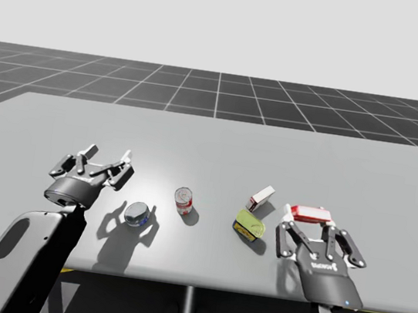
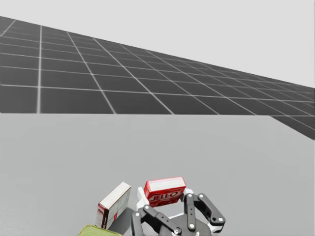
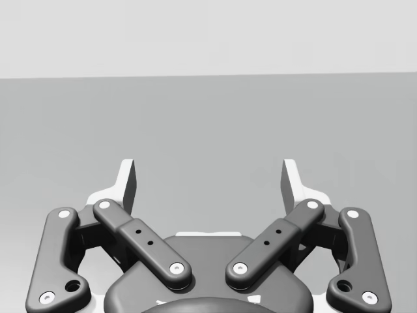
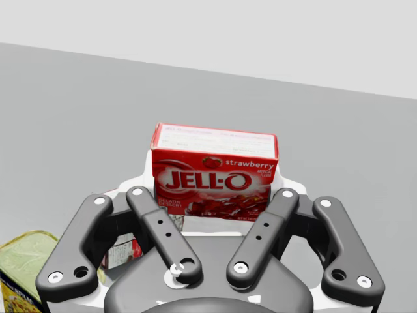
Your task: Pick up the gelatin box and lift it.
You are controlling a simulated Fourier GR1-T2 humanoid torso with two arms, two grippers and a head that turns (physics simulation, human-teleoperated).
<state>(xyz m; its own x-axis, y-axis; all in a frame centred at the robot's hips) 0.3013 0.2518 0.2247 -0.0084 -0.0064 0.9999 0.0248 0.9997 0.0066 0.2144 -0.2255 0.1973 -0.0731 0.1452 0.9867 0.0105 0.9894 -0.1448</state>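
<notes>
The grey bench (image 1: 272, 150) carries everything, and both arms come in from its near edge. The left arm hangs above the left part of the bench. Its left gripper (image 1: 109, 152) is released, the jaws spread wide with only bare bench ahead of them.

The right gripper (image 1: 310, 216) is at the near right of the bench. The red gelatin box (image 4: 215, 182) sits long edge down between its jaws. The jaws are drawn in narrower than the left pair's and sit against the box's two short ends, so they appear to be grasping it. The box is held up in the air, clear of the bench.

Judged from this, the grasp is made and the lift is done. The next move calls for a steady hold with the squeeze kept firm, since the box is held only by its ends and could tilt or slip.

Just left of the gelatin box and a little farther stands a white-and-red box (image 1: 261, 198). A green tin (image 1: 249, 224) lies nearer. Well apart to the left are a red-and-white can (image 1: 183, 200) and a blue can (image 1: 137, 213).
</notes>
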